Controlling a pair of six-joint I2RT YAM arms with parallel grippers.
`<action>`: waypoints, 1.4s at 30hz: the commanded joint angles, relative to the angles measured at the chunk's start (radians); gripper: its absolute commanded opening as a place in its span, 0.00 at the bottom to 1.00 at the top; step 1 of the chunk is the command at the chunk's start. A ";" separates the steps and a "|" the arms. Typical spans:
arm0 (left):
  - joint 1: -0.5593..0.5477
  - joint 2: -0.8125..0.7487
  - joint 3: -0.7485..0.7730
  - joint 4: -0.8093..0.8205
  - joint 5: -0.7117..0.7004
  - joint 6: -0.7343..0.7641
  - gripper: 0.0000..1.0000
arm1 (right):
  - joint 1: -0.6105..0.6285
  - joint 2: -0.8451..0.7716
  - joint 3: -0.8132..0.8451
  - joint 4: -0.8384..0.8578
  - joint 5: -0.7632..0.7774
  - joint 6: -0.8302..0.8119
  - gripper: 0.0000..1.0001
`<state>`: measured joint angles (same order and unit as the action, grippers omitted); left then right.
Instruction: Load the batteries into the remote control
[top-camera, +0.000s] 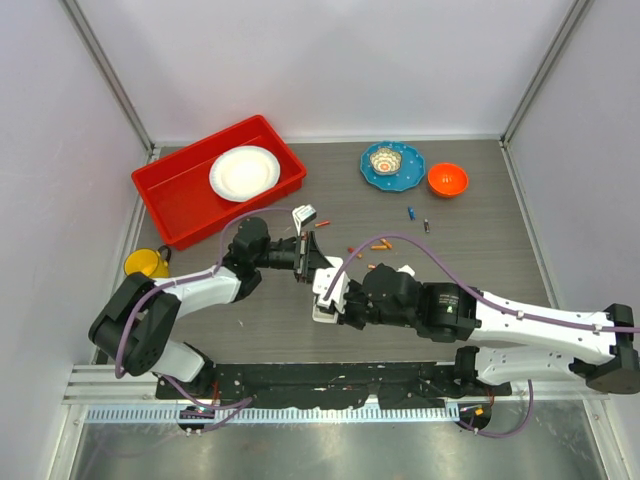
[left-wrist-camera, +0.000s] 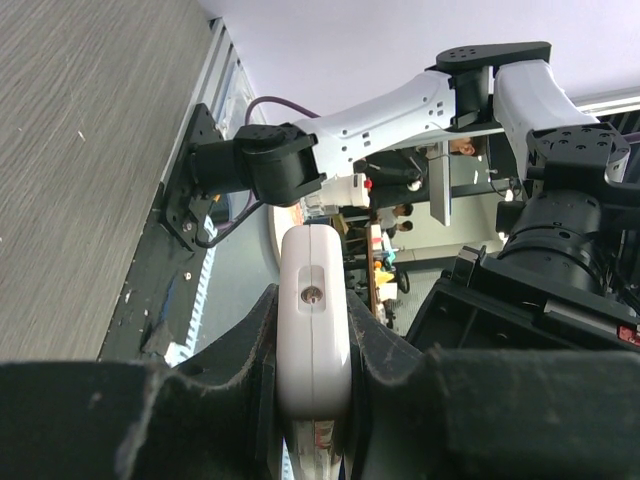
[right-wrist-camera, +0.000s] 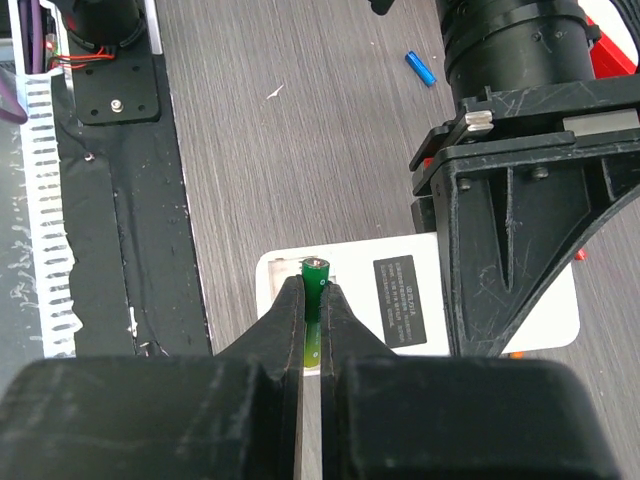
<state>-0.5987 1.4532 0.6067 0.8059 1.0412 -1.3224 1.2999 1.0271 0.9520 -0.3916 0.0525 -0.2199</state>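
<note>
The only writing in view is a black label on the remote's white back, and its pale print is too small to read.

There are two arms and one remote. One green battery is held, and loose ones lie on the tabletop: one blue battery, one dark battery just beside it, and a few red-orange batteries too small to count with certainty. Further back are one red tray with a white plate in it, one blue plate carrying a small bowl, one orange bowl and one yellow cup.

The remote is held off the tabletop at the middle, between the two arms. The left pincer is clamped across its thickness. Its plain back faces up, and from above its long axis runs roughly near to far with a slight tilt.

The right pincer is closed tight on the green battery at one end of the remote's back. One end cap of the battery shows past the fingertips. Its long axis runs along the fingers, crosswise to the remote's length. The pictures do not show whether it is touching the remote.
</note>
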 joint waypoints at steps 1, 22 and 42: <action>-0.009 -0.013 0.039 -0.001 0.025 0.020 0.00 | 0.012 0.008 0.024 0.016 0.015 -0.030 0.01; -0.015 -0.010 0.054 -0.050 0.026 0.055 0.00 | 0.024 0.033 0.050 -0.039 -0.011 -0.027 0.01; -0.018 -0.027 0.054 -0.093 -0.006 0.084 0.00 | 0.032 0.004 0.051 0.066 0.041 -0.002 0.01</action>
<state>-0.6128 1.4540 0.6266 0.7174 1.0389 -1.2644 1.3247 1.0576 0.9672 -0.4290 0.0639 -0.2272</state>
